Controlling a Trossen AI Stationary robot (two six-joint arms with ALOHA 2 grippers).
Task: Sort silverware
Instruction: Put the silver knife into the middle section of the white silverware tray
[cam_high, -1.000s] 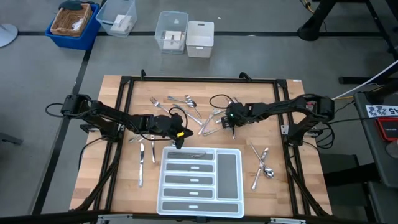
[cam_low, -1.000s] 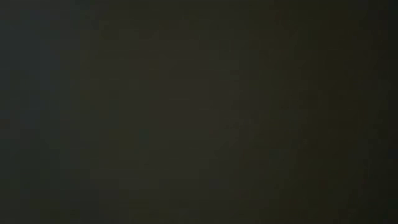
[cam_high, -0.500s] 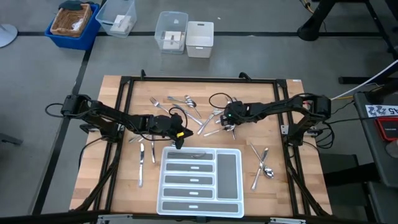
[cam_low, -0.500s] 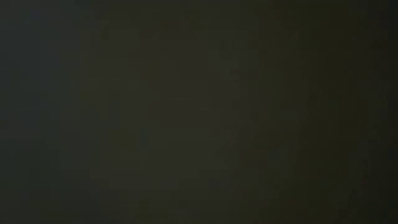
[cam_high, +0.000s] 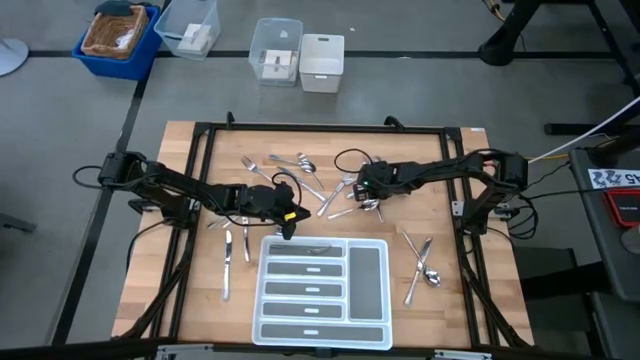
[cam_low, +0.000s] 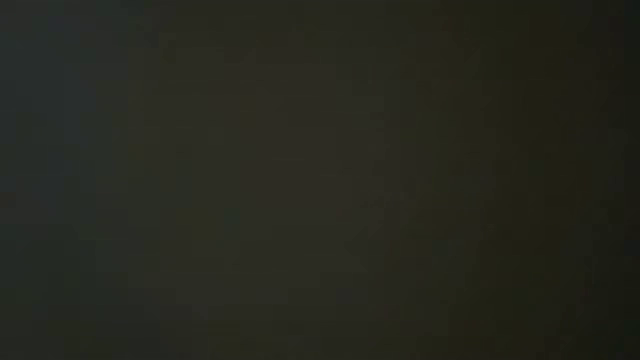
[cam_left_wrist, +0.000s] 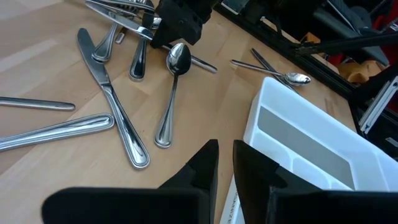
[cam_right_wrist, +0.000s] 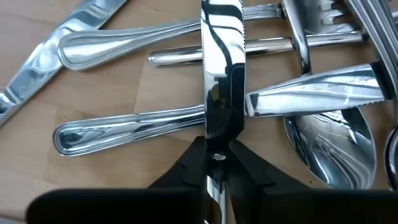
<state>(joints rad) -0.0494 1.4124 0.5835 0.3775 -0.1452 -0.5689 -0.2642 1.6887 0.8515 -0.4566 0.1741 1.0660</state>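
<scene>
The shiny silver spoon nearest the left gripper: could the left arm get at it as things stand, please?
Probably yes: the spoon has its handle uncovered on bare wood, facing the left gripper. The right gripper, clamped on a shiny silver knife, crowds only the bowl end.

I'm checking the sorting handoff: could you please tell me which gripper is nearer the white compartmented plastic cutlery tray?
The left gripper: it is by the white compartmented plastic cutlery tray, at its far-left corner. The right gripper is farther back, over the loose cutlery pile.
</scene>
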